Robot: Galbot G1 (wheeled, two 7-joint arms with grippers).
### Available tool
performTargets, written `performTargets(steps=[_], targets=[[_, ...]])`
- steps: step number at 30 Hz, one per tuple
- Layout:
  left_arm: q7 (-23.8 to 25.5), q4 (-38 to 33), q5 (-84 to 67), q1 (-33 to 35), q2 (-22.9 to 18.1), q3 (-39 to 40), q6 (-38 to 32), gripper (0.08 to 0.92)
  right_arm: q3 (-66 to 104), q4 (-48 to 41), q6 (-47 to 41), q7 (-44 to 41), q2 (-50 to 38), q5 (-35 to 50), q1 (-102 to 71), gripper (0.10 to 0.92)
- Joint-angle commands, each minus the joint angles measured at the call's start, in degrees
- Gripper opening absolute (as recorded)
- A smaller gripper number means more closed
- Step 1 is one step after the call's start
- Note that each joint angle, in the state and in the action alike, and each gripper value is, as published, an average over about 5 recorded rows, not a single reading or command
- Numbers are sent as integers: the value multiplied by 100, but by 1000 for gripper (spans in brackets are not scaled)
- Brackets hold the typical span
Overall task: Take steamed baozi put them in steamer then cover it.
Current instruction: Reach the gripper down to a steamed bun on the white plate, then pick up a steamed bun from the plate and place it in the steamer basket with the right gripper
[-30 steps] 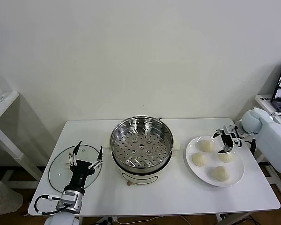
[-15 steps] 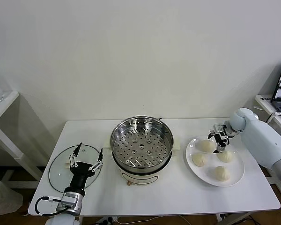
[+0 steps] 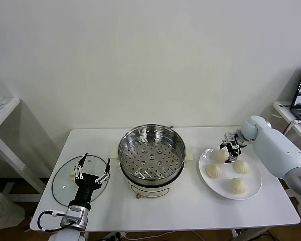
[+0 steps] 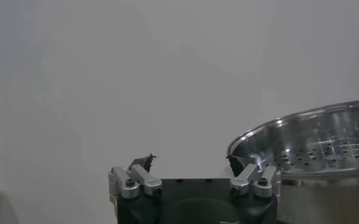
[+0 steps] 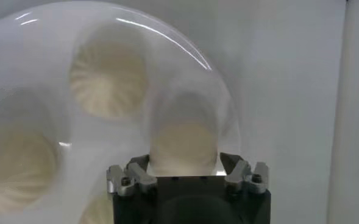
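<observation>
Near edge of desk [image 3: 190, 211]: left gripper [image 3: 92, 169] parked over the glass lid [image 3: 65, 175], fingers spread wide, holding nothing, far from the food. Mid: steamer [image 3: 151, 153] centre of desk, tray floor bare, uncovered. Four baozi [image 3: 238, 186] all on the white plate [image 3: 256, 193] to the steamer's right, so right arm is the nearer one. Far side of plate: right gripper [image 3: 230, 149] down at the rear-left baozi [image 3: 219, 155]; in the right wrist view that bun [image 5: 184, 143] sits straight ahead between the fingers, which flank it. They haven't clamped yet. Bun is round, no long axis to align. Next move likely: close, lift, carry left to steamer.
</observation>
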Motion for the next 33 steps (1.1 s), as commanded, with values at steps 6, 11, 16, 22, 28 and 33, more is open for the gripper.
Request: performTargets(steps=[6,11,16,22,28,33], targets=[[-1,18,2,-24,-13,6,7,823,-96,107,15,-31,-52,202,77,686],[-5,-4,3,-18,-10,3,14,823,-429,836,31,-189,-562,775,380,677],[-9,-74,1,3,6,1,42,823,-1071,2109,456,-450,-1316,1365,1169,671],[-8,-164,-4,39,26,9,91,823,-2480,3579,1358,-729,-1695,1841,2804,670],[-7,-210,-5,85,52,-42,94,823,-3501,4270,1937,-858,-1261,1911,4407,670],[-5,-229,-11,118,54,-49,80,823,-4074,4468,2143,-698,-540,1959,4884,670]])
